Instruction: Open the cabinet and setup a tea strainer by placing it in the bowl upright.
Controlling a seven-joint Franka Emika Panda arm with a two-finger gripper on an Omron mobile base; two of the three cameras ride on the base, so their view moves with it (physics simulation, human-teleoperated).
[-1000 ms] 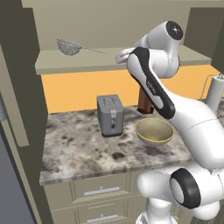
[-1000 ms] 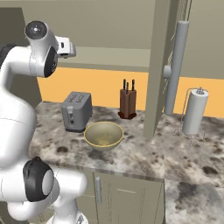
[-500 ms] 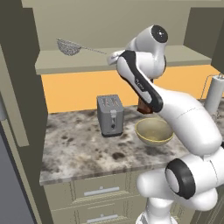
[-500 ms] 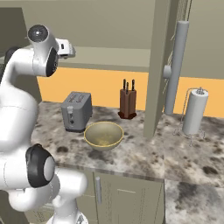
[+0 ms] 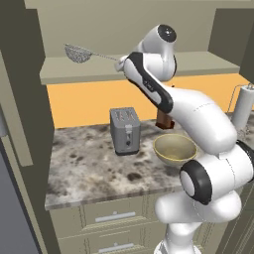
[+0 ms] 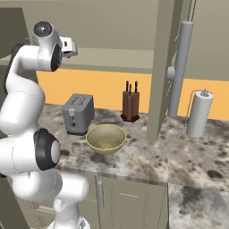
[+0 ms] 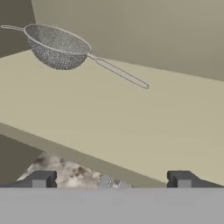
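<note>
The cabinet (image 5: 104, 72) stands open, and the silver mesh tea strainer (image 5: 77, 53) lies on its beige shelf at the left, its thin handle pointing right. My gripper (image 5: 121, 64) hovers at shelf height just off the tip of that handle, open and empty. In the hand view the tea strainer (image 7: 57, 46) lies at the upper left on the shelf (image 7: 113, 122), with the gripper (image 7: 111, 179) wide open below it and both dark fingertips (image 7: 42, 179) short of the shelf edge. The yellowish bowl (image 5: 174, 148) sits on the counter below, also seen as the bowl (image 6: 106, 138).
A grey toaster (image 5: 125, 131) stands left of the bowl, with a knife block (image 6: 130, 105) behind it. The open right cabinet door (image 6: 162, 67) with its grey bar handle (image 6: 179, 71) juts out over the counter. A paper towel roll (image 6: 199, 114) stands at the right.
The arm has swung the hand left along the shelf front, toward the tip of the strainer's handle. The jaws stayed open. Strainer and bowl have not moved.
</note>
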